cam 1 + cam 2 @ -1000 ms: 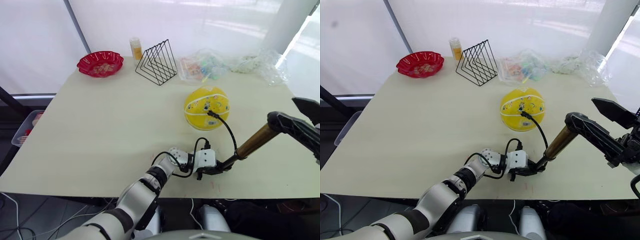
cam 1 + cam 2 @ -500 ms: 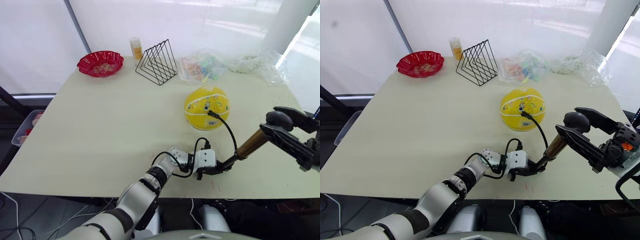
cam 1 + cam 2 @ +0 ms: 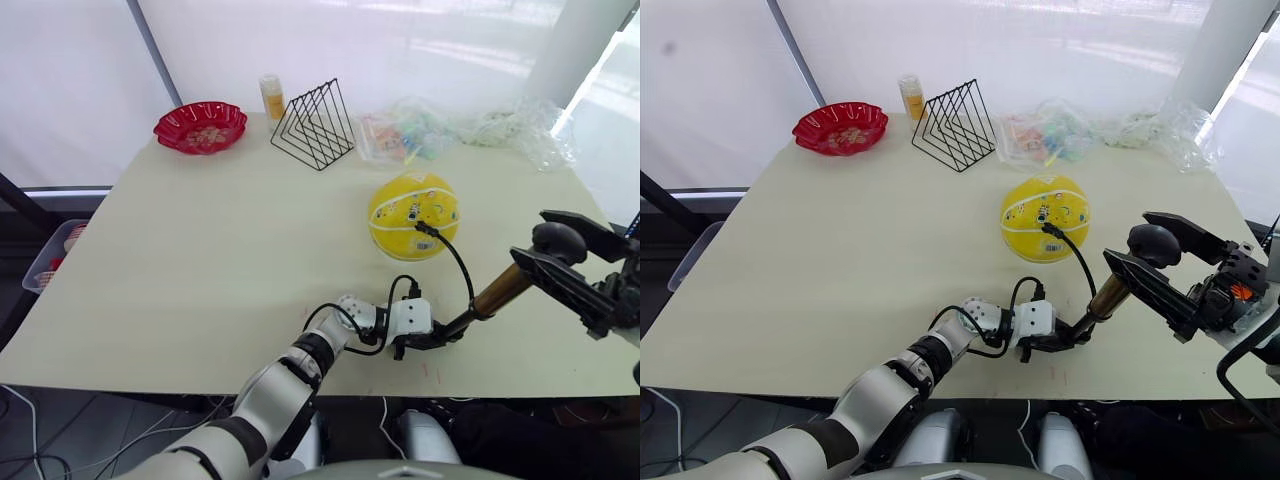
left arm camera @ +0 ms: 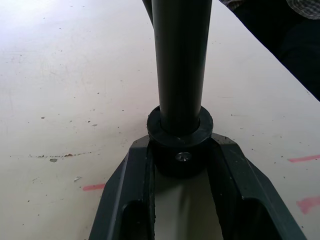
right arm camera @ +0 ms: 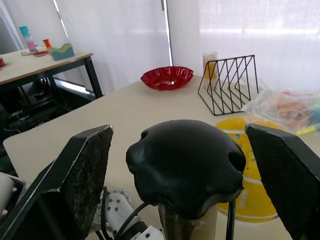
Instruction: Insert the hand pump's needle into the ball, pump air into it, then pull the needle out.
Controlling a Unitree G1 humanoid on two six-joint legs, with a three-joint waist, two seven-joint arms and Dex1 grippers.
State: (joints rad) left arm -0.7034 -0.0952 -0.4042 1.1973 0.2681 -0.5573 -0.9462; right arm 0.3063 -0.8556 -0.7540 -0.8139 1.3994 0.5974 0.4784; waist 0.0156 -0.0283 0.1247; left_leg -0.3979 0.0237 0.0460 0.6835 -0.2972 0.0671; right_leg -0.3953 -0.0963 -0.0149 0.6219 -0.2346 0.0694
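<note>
The needle (image 3: 418,226) sits in the yellow ball (image 3: 413,215), near the worktop's (image 3: 200,260) right side; pumping is in hand. The left claw (image 3: 428,341) pinches the base cap of the hand pump (image 3: 497,291), pinning it to the worktop. The right claw (image 3: 1160,262) is spread around the T-handle, not clamping it. Next move: close on the handle and stroke along the barrel. The wire rack (image 3: 314,125) and red bowl (image 3: 200,126) stand well apart; nothing obstructs.

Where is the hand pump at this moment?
In the head views, the hand pump leans at the table's near right edge, base clamped in the left gripper, just front-right of the ball.
</note>
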